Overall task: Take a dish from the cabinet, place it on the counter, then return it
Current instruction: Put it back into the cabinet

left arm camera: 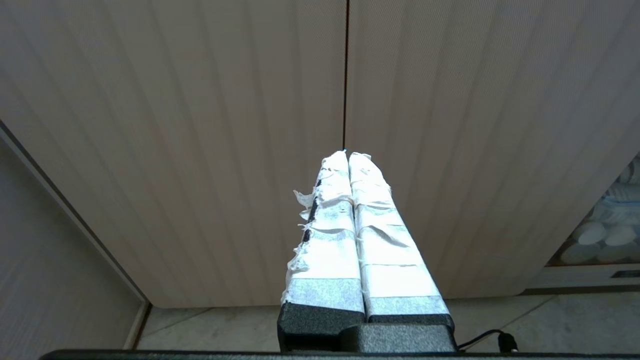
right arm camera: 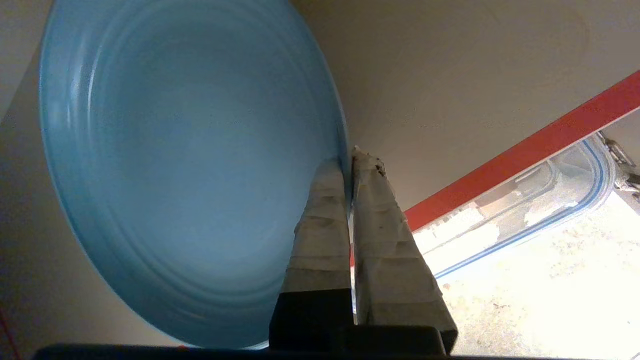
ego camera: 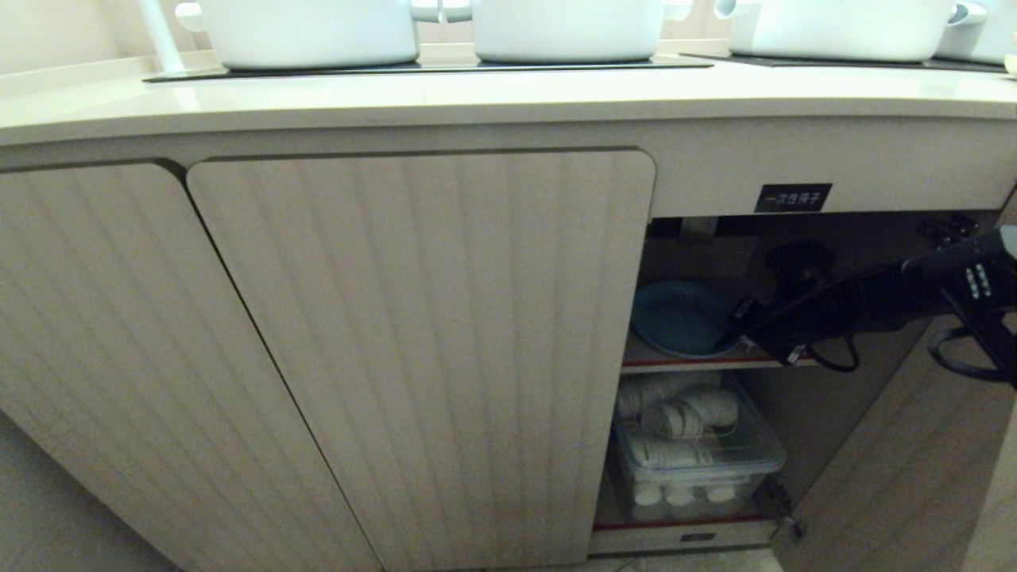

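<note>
The light-blue dish (ego camera: pixel 679 318) is inside the open right bay of the cabinet (ego camera: pixel 421 334), over the upper shelf (ego camera: pixel 699 363). Whether it rests on the shelf I cannot tell. My right arm reaches in from the right. Its gripper (ego camera: pixel 739 318) is shut on the dish's right rim. In the right wrist view the taped fingers (right arm camera: pixel 320 235) pinch the rim of the dish (right arm camera: pixel 190 165), one on each face, gripper (right arm camera: pixel 349 155). The counter (ego camera: pixel 477 95) runs above the cabinet. My left gripper (left arm camera: pixel 348 154) is shut on nothing and faces the closed ribbed doors.
White pots (ego camera: pixel 310 32) stand on the black cooktop panels. On the lower shelf is a clear lidded box (ego camera: pixel 691 453) holding white dishes. The opened door (ego camera: pixel 898 477) stands at the right. A black label (ego camera: pixel 792 197) sits above the opening.
</note>
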